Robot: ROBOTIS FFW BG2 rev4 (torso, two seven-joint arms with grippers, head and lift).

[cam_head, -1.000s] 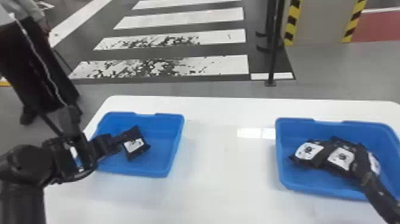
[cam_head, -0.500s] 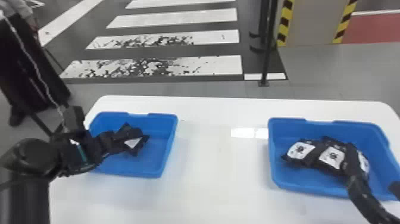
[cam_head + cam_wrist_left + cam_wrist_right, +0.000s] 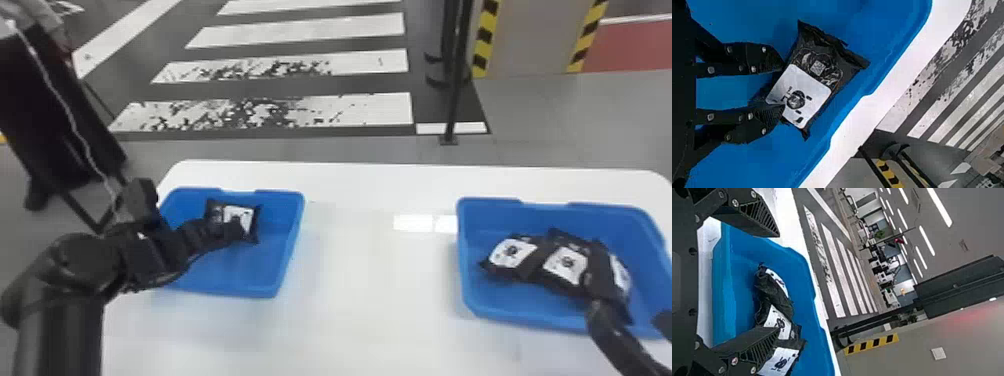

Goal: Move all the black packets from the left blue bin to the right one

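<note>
- One black packet with a white label (image 3: pixel 819 88) lies in the blue plastic bin on the left (image 3: pixel 290 235), at the fingertips of the left gripper (image 3: pixel 237 229).
- Both fingers of the left gripper are closing and only slightly apart, with nothing clamped between them; one fingertip overlaps the label, while the other is beside the packet's edge.
- Most of the packet extends ahead of those fingertips, set at a slant to them, its crimped end reaching towards the bin's far wall.
- Beyond the packet, that far wall leaves a narrow strip of blue floor; more open floor spreads on the near side of the left gripper.
- The left arm comes in across the bin's outer side, and the wall facing the other bin stands to the right of the gripper, with open floor between.
- White tabletop (image 3: pixel 370 280) stretches from that wall to the right-hand blue plastic bin (image 3: pixel 545 215).
- Over the right bin's near, outer side, the right gripper (image 3: pixel 629 313) has its fingers wide apart and grips nothing.
- At least three black packets with white labels (image 3: pixel 775 321) lie overlapping in a row ahead of it, one finger partly covering them from view.
</note>
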